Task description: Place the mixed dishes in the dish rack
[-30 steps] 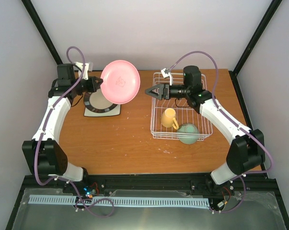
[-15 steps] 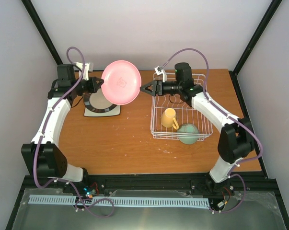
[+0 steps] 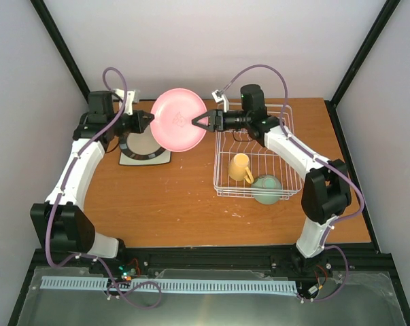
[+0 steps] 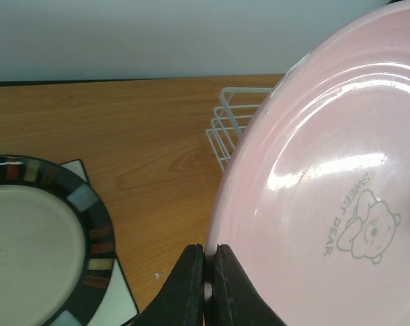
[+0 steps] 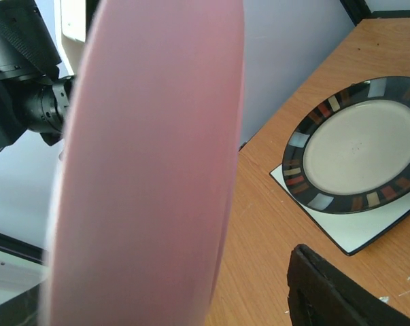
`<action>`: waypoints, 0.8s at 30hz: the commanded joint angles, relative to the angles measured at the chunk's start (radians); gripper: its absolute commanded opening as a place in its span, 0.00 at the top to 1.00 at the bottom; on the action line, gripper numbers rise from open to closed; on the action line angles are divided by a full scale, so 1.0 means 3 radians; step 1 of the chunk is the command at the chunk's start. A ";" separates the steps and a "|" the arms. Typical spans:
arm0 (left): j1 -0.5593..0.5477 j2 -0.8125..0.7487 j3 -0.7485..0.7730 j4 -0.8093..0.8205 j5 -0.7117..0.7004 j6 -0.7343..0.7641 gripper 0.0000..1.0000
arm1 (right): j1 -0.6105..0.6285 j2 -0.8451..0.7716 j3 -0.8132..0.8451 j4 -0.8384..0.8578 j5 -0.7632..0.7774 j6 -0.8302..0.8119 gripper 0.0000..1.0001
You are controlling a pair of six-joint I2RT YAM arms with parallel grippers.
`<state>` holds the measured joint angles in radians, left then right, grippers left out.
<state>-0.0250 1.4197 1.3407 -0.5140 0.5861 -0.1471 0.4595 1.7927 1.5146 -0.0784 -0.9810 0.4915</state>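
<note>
In mid-air, left gripper (image 3: 150, 121) pinches pink round plate (image 3: 177, 133); right gripper (image 3: 195, 122) opposite.

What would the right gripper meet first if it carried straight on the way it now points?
The pink round plate, which the left gripper holds on edge. The right gripper, jaws open, points at the plate's rim; how near it is cannot be told.

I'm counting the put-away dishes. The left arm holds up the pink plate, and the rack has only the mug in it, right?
No: the rack has the mug and the bowl in it, as the top view shows. The pink plate bit is right.
</note>
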 commanded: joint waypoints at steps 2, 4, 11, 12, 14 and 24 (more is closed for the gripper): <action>-0.0289 0.0009 0.0044 0.0132 -0.0021 -0.0131 0.99 | 0.0052 0.0097 0.0100 0.0193 -0.0109 0.0094 0.50; -0.0411 0.0056 0.0048 0.0164 -0.0042 -0.0159 0.99 | 0.0057 0.0109 0.0098 0.0241 -0.0143 0.0126 0.73; -0.0617 0.0200 0.0091 0.0147 -0.0203 -0.0159 0.99 | 0.0058 -0.0024 -0.0020 0.0301 0.0008 0.0075 0.97; -0.0617 0.0195 0.0102 0.0127 -0.0268 -0.0140 0.97 | 0.0059 -0.0065 -0.0034 0.0262 0.0077 0.0035 0.97; -0.0617 0.0161 0.0114 0.0101 -0.0469 -0.0096 0.84 | 0.0056 -0.0159 -0.0083 0.0178 0.0250 -0.0069 0.97; -0.0612 -0.0359 -0.0001 0.0503 -0.1920 0.0002 0.17 | 0.0057 -0.0873 -0.0247 -0.0455 0.1922 -0.0568 0.97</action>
<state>-0.2096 1.4193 1.3540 -0.4622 0.2539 -0.1467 0.4747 1.6489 1.4433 -0.1829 -0.6353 0.4046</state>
